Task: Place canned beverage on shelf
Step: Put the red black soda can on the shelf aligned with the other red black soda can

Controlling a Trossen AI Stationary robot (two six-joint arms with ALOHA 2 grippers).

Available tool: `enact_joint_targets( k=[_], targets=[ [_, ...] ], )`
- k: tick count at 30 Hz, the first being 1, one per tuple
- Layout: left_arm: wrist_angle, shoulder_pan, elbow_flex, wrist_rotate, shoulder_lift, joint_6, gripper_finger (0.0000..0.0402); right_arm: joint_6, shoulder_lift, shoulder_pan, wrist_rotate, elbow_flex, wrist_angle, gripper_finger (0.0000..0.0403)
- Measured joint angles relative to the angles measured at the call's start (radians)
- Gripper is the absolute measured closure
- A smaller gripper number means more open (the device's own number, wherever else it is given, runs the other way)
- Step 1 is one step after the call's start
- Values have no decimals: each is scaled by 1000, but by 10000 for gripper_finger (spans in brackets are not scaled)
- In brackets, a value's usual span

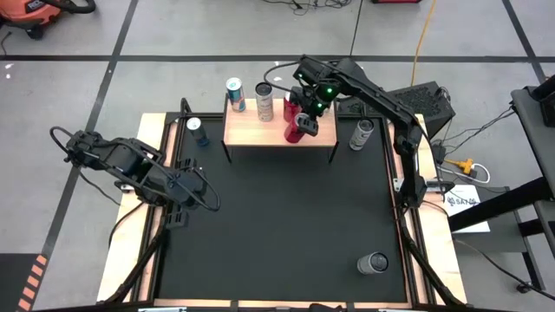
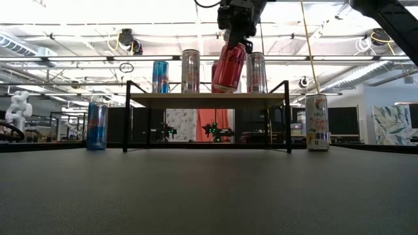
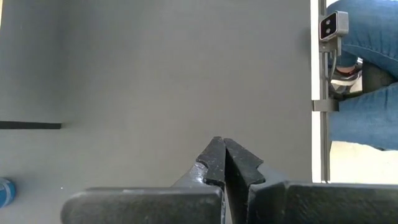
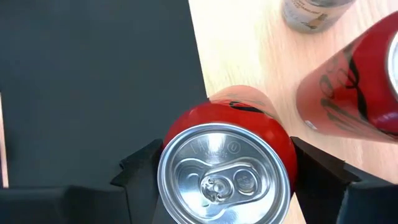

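On the black table mat stands the shelf (image 1: 279, 132); above its front edge our right gripper (image 2: 233, 44) clamps the red can (image 2: 228, 68), its long axis tilted, base just off the board; left gripper (image 3: 224, 163) rests closed, well apart

The only lettering I can make out is "CELSIUS" running down the white can (image 2: 317, 122) that stands on the tabletop (image 2: 209, 189) right of the shelf (image 2: 209, 96) in the low view. Print on the other cans is too small to read.
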Motion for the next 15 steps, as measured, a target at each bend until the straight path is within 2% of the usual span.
enact_joint_targets(
  k=[15],
  targets=[
    [0,0,0,0,0,-1,402,10,9,-15,-2,0,0,139]
  ],
)
